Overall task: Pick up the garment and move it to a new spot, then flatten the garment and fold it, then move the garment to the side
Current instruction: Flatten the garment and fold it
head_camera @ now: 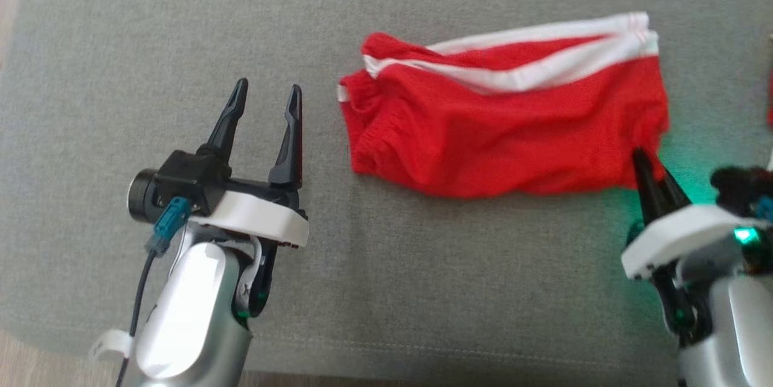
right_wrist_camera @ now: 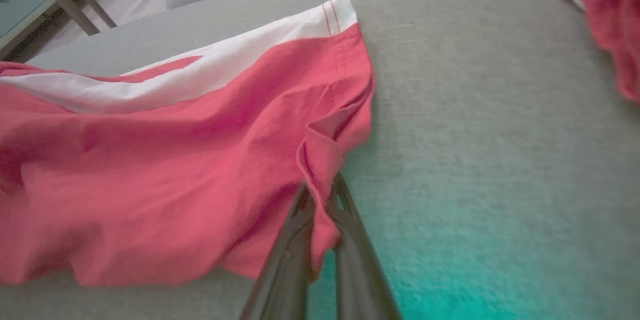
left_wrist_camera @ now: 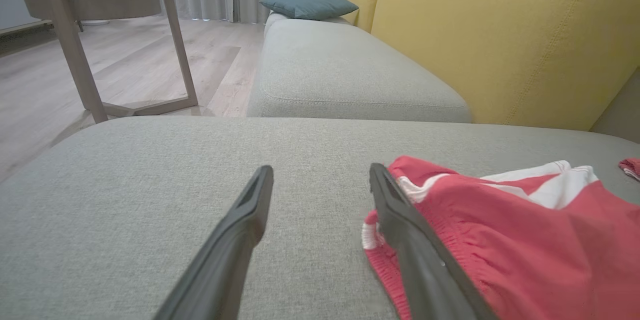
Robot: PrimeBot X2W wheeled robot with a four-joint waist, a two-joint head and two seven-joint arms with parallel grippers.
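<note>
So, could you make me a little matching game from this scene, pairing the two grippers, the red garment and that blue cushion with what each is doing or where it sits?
Things:
1. left gripper
2. right gripper
3. garment
4. blue cushion

States or places:
A. lies on the far seat, by the yellow backrest
B. shut on the garment's corner
C. open, holding nothing
D. lies rumpled on the near grey seat

Pairs: 1-C, 2-B, 3-D, 4-A.
</note>
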